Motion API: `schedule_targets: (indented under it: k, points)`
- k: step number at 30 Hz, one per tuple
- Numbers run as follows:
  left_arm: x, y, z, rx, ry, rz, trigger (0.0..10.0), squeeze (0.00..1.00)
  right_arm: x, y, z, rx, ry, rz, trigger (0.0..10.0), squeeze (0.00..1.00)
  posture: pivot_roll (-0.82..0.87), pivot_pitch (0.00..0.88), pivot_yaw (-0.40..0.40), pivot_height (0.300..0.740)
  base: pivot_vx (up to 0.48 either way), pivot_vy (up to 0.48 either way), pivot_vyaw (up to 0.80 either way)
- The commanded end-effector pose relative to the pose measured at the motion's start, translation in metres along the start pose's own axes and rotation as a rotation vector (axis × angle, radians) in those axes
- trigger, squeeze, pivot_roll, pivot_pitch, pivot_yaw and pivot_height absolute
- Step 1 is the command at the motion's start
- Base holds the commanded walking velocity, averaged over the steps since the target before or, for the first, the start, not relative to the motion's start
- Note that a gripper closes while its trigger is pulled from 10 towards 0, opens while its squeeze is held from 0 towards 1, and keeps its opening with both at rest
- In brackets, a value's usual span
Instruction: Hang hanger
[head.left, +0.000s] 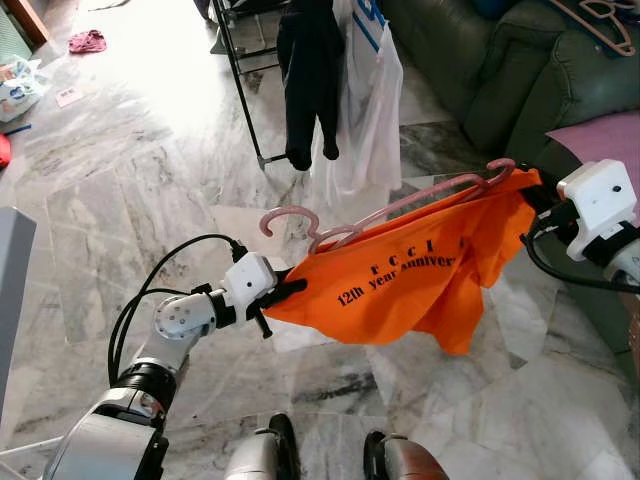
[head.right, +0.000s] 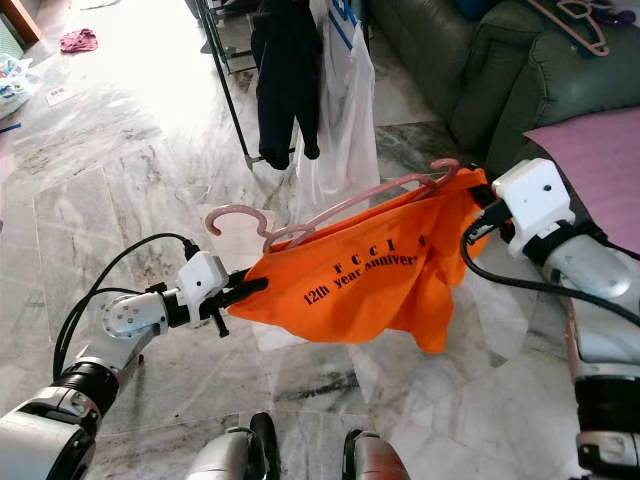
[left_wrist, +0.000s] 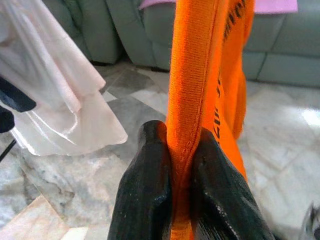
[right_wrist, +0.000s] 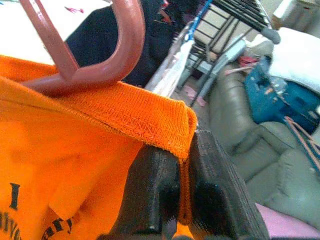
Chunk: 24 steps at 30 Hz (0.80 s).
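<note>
An orange T-shirt (head.left: 405, 285) with dark lettering hangs stretched between my two arms above the marble floor. A pink plastic hanger (head.left: 395, 207) lies along its top edge, hook (head.left: 288, 217) pointing left, its far end (right_wrist: 95, 60) poking out at the right corner. My left gripper (head.left: 283, 292) is shut on the shirt's left hem (left_wrist: 182, 150), black fingers (left_wrist: 145, 190) pressed on the fabric. My right gripper (head.right: 482, 205) is shut on the shirt's right corner (right_wrist: 165, 125), just below the hanger's end.
A black drying rack (head.left: 240, 80) stands ahead with a dark garment (head.left: 310, 70) and a white one (head.left: 365, 110) hanging on it. A green sofa (head.left: 520, 70) runs along the right, another pink hanger (head.left: 600, 25) on it. Clutter (head.left: 20, 85) lies at the far left.
</note>
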<state>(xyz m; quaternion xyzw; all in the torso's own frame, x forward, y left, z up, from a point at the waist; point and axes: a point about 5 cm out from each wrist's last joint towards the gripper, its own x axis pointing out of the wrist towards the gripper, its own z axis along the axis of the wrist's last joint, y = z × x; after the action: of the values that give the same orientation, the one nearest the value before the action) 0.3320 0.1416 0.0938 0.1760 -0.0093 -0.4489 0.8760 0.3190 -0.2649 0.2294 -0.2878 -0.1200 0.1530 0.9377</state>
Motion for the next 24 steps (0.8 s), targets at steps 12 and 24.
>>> schedule_targets:
  k: [12, 24]
  points:
    - [-0.043, -0.001, -0.043, -0.098, 0.229, 0.033, 0.0, 0.0, -0.015, -0.046, 0.016, -0.122, 0.012, -0.266, 0.0, 0.0, -0.16, 0.221, 0.056, 0.74, 0.0, 0.0, 0.0]
    - [-0.051, -0.008, -0.053, -0.079, 0.287, 0.002, 0.0, 0.0, -0.016, -0.063, 0.024, -0.217, 0.048, -0.372, 0.0, 0.0, -0.17, 0.228, 0.065, 0.74, 0.0, 0.0, 0.0]
